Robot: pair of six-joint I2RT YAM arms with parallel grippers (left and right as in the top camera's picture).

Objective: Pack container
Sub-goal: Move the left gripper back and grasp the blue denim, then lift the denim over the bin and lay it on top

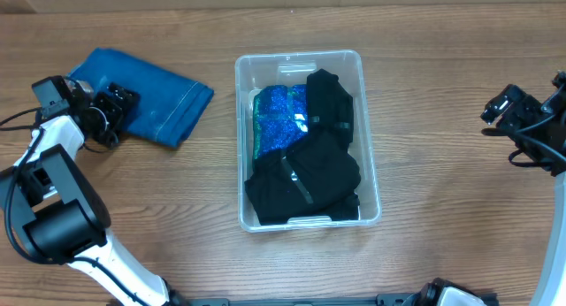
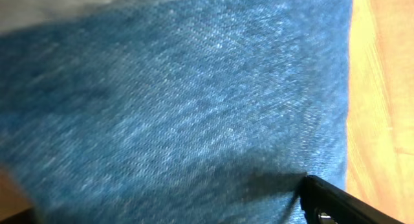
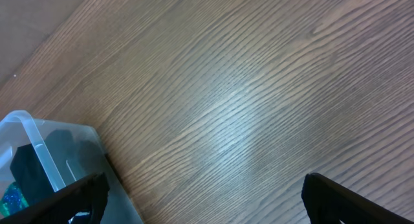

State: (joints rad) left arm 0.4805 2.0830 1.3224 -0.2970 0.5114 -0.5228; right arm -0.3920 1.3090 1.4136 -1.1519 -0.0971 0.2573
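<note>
Lying left of the container (image 1: 239, 147), a denim cloth (image 1: 159, 101) is seen, long axis pointing toward it | left gripper (image 1: 122, 100) is set at the cloth's far end, grip not discernible | right gripper (image 1: 489, 110) is held spread, well right of the container | container, part filled with clothes (image 1: 305, 182), is placed between the grippers.

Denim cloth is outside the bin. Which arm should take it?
Left, most likely. The left gripper is right at the denim cloth, and fabric fills its wrist view. The right gripper sits over bare table, on the other side of the container.
</note>
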